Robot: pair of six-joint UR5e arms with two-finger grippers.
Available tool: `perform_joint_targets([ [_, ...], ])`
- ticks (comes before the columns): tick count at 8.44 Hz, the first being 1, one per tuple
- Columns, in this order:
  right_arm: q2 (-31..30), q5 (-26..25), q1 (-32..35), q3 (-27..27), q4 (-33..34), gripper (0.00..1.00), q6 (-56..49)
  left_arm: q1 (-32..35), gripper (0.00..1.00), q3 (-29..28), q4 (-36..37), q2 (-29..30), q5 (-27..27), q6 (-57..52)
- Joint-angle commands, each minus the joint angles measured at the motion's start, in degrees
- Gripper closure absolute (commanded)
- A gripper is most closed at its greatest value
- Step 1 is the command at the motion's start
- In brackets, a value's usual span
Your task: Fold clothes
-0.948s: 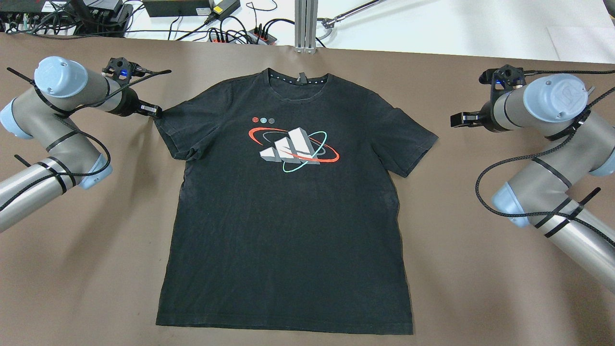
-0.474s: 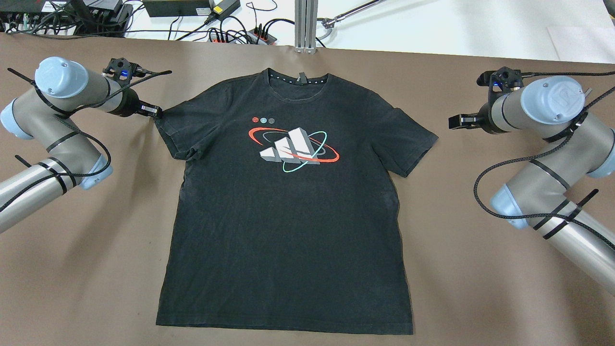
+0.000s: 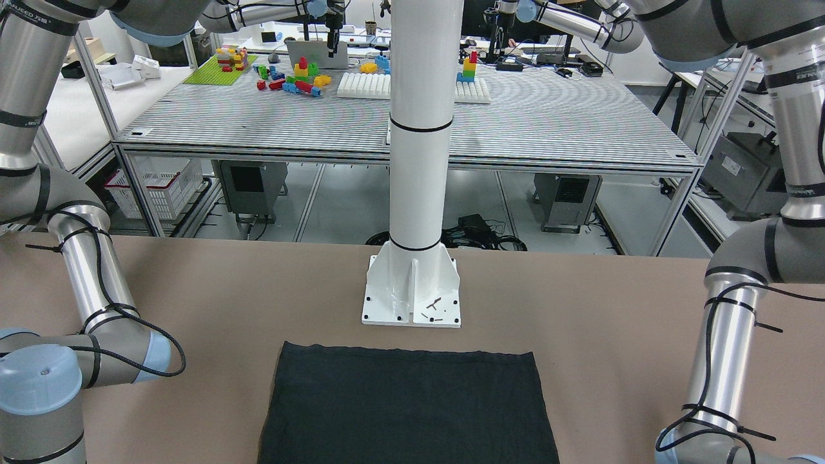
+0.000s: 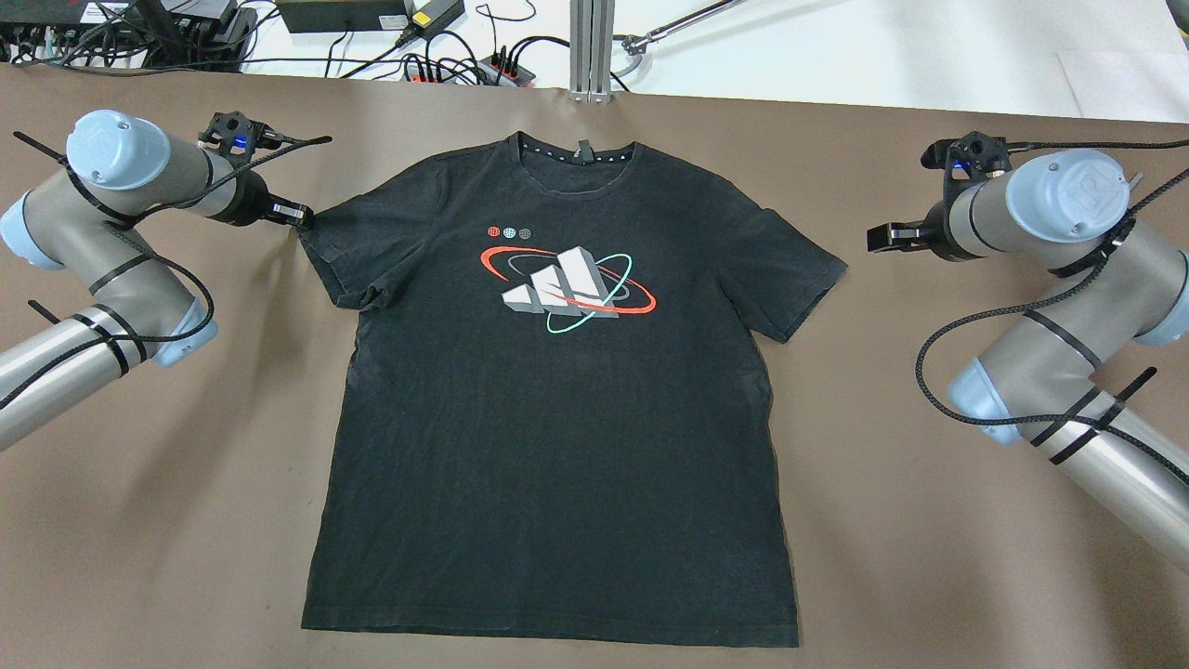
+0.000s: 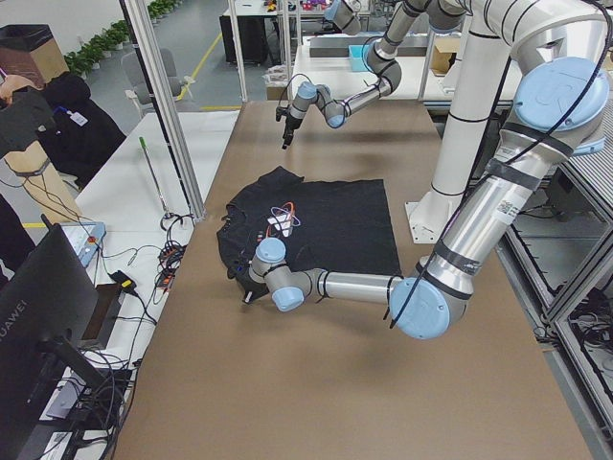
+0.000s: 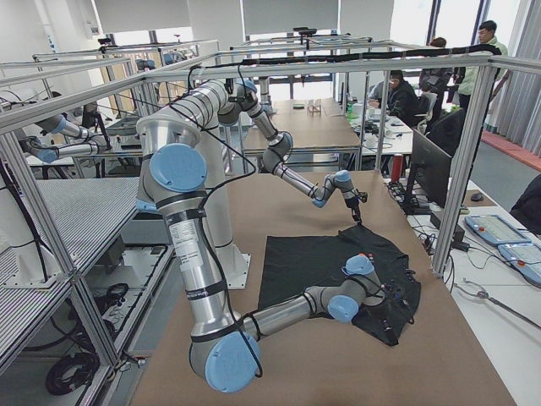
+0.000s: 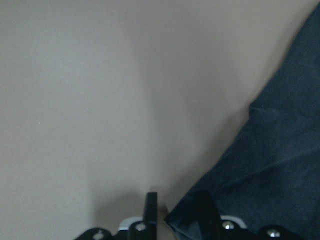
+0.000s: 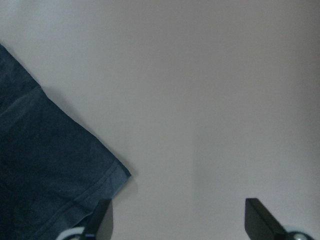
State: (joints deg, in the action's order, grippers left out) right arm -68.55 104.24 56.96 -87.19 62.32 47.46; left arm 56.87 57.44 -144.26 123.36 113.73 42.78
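While a black T-shirt (image 4: 557, 446) is spread flat mid-table (image 4: 929, 557), its left sleeve (image 4: 339, 251) is between the fingers of the partly open left gripper (image 4: 299, 216), not yet pinched. The right gripper (image 4: 878, 237) is held wide open, empty, beside the right sleeve (image 4: 799, 279), which probably must be grasped too before folding.

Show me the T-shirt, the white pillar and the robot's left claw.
T-shirt (image 4: 557, 446): overhead view, on plain fabric below the print.
white pillar (image 3: 422, 161): front-facing view, on the middle of its shaft.
left gripper (image 4: 302, 216): overhead view, on the fingertips at the sleeve's edge.
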Motion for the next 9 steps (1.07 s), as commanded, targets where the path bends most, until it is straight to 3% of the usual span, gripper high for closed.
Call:
perform_joint_targets([
  [1, 0.0, 0.0, -0.1, 0.0, 0.0, 0.07, 0.0, -0.4, 0.60, 0.2, 0.0, -0.1, 0.0, -0.1],
  [5, -0.1, 0.0, -0.1, 0.0, 0.0, 0.07, 0.0, -1.5, 0.64, 0.3, -0.1, 0.0, -0.1, 0.0],
  [7, -0.1, 0.0, -0.1, 0.0, 0.0, 0.07, 0.1, -1.3, 0.93, 0.6, -0.1, 0.0, -0.1, 0.1],
  [8, -0.1, 0.0, -0.1, 0.0, 0.0, 0.07, 0.1, -1.3, 1.00, 1.1, -0.1, -0.1, 0.0, 0.3],
  [9, -0.1, 0.0, -0.1, 0.0, 0.0, 0.07, 0.2, -1.0, 1.00, 2.7, 0.0, -0.5, 0.4, 0.8],
])
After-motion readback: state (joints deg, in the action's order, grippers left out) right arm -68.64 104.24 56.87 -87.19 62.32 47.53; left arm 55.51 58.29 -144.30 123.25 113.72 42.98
